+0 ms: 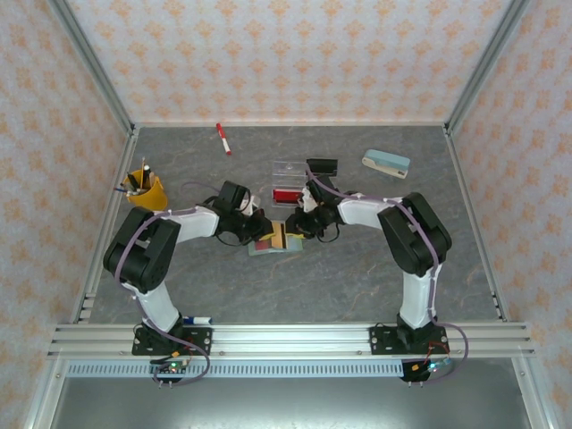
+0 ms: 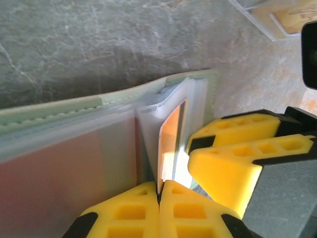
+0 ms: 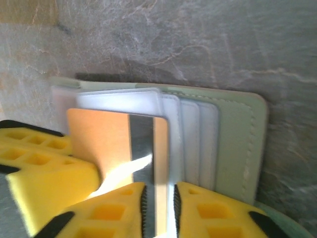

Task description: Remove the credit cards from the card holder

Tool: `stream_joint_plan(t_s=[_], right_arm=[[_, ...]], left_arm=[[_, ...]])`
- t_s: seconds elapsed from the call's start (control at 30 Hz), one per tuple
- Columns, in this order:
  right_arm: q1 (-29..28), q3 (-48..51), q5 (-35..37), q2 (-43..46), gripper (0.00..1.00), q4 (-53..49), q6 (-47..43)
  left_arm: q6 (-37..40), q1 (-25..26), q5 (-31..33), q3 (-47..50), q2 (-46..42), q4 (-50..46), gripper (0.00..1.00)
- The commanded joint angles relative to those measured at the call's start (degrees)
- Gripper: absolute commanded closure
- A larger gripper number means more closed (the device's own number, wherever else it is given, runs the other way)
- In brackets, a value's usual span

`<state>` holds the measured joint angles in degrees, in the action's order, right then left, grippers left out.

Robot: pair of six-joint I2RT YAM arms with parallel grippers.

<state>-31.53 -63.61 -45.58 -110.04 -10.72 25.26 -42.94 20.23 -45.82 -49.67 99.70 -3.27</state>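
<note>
The pale green-grey card holder (image 1: 268, 246) lies open mid-table between both grippers. In the left wrist view its stitched edge (image 2: 74, 106) runs across, and a red card (image 2: 49, 173) shows through a clear pocket. My left gripper (image 2: 159, 186) is shut on the tan-gold card (image 2: 171, 139), seen edge-on and partly out of its pocket. The right gripper's fingers (image 2: 233, 161) lie beside it. In the right wrist view the tan-gold card (image 3: 104, 144) shows its dark stripe. My right gripper (image 3: 159, 191) hangs over the card's edge and clear pockets (image 3: 198, 139), jaws narrowly apart.
Behind the wallet stands a clear compartment tray (image 1: 289, 179) with a black object (image 1: 322, 166) beside it. A cream-and-teal stapler (image 1: 386, 163) sits back right, a red marker (image 1: 222, 138) at the back, and a yellow cup of pens (image 1: 145, 189) at the left.
</note>
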Motion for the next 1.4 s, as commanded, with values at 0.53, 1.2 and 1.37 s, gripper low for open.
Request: stream_joint_plan(t_s=[0.53, 1.2, 1.37], right_arm=[[0.81, 5.44, -6.72, 6.61, 0.52, 16.73, 10.34], [-2.45, 4.10, -9.92, -3.07, 0.56, 18.25, 13.55], [-3.10, 2.02, -8.55, -5.22, 0.59, 13.47, 11.08]], left_arm=[[2.25, -3.52, -0.55, 2.27, -8.05, -3.94, 0.97], [-2.84, -5.91, -6.68, 6.08, -1.09, 6.88, 0.96], [-0.69, -5.97, -5.21, 6.01, -1.00, 3.80, 0.86]])
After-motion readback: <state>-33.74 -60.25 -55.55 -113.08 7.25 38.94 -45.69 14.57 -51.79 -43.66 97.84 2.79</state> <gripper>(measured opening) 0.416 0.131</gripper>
